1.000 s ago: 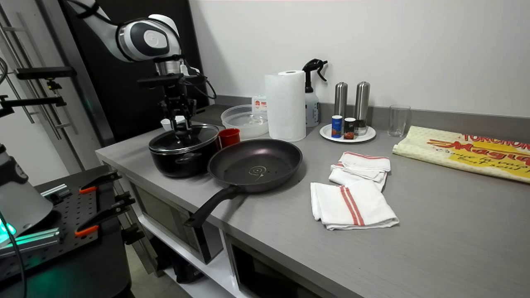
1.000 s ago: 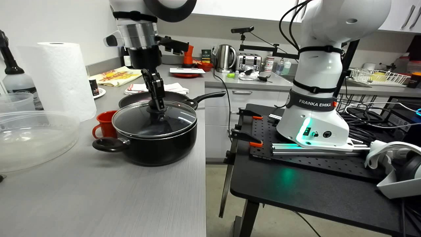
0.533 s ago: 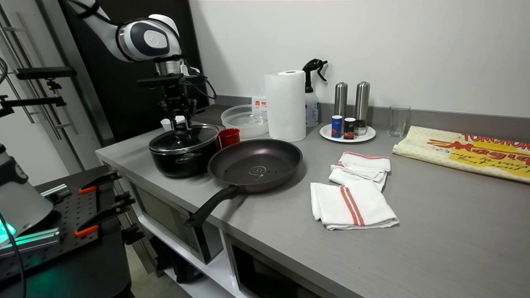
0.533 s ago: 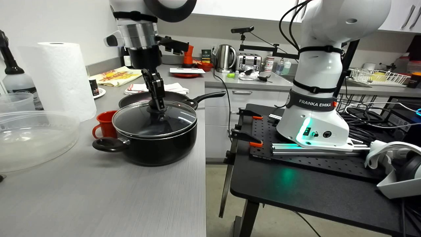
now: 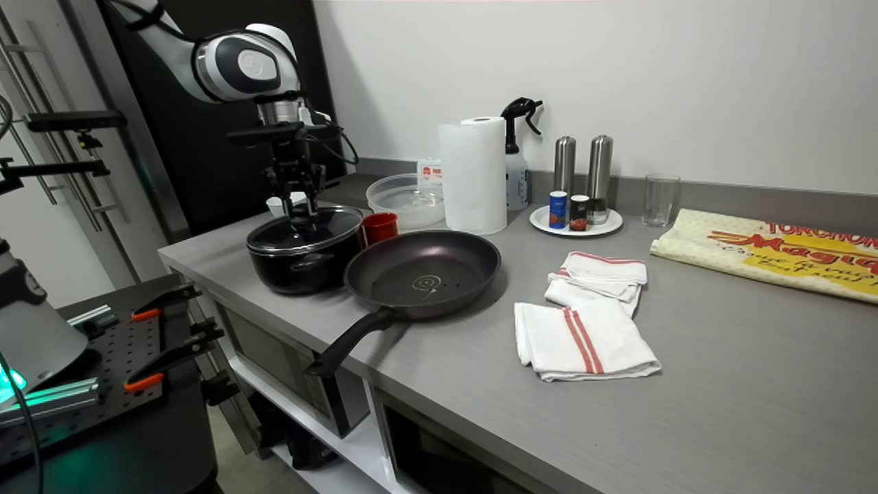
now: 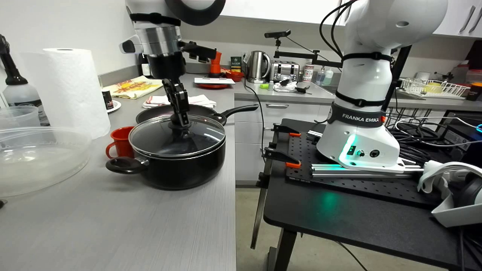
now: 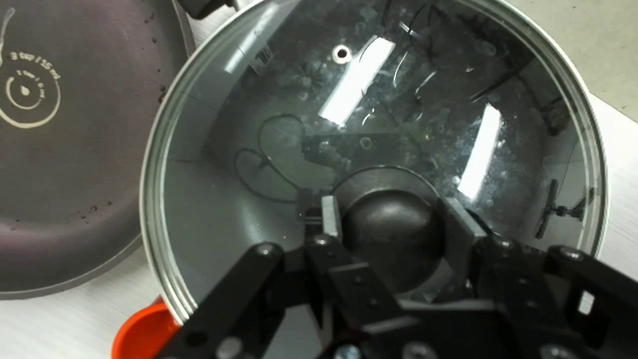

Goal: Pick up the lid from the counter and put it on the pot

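Glass lid (image 6: 177,146) is on the pot (image 6: 184,173), clear and domed with a thin shiny metal rim; honestly can't tell if it's seated flush all round. The gripper (image 7: 391,219) has hold of its smooth round black knob (image 7: 394,244), flat grey pads (image 7: 331,217) against either side. Pot's low, round and black with stubby handles, standing on a matte grey worktop (image 6: 150,226) with a fine streaky grain. In an exterior view the wide frying pan (image 5: 422,274) is just right of it, dark with a purplish sheen, handle poking past the near edge. Glossy red mug (image 5: 381,228) sits just beside the pot, toward the far side. Creased white towels (image 5: 590,339), red-striped, lie folded off to the right.
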Controlling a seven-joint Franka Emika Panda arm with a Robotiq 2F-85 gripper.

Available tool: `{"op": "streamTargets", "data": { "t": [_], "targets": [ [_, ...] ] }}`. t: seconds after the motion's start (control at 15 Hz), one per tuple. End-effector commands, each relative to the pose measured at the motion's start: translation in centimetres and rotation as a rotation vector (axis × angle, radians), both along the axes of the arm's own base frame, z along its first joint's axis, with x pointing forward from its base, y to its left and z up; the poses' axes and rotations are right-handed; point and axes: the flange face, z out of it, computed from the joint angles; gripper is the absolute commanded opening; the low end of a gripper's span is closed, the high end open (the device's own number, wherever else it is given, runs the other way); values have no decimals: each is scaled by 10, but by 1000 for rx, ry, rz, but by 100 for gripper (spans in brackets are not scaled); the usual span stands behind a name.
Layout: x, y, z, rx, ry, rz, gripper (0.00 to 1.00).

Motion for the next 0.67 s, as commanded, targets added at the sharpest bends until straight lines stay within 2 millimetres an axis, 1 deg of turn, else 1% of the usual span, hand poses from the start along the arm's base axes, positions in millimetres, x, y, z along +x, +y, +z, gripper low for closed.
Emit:
{"op": "streamTargets", "data": {
  "t": [0.0,0.53,0.6],
  "targets": [
    [-8,-3,1,15,4,-8,25],
    [-11,-2,-1,7,12,-2,25],
    [-11,-1,-2,7,15,-2,63]
  ]
}}
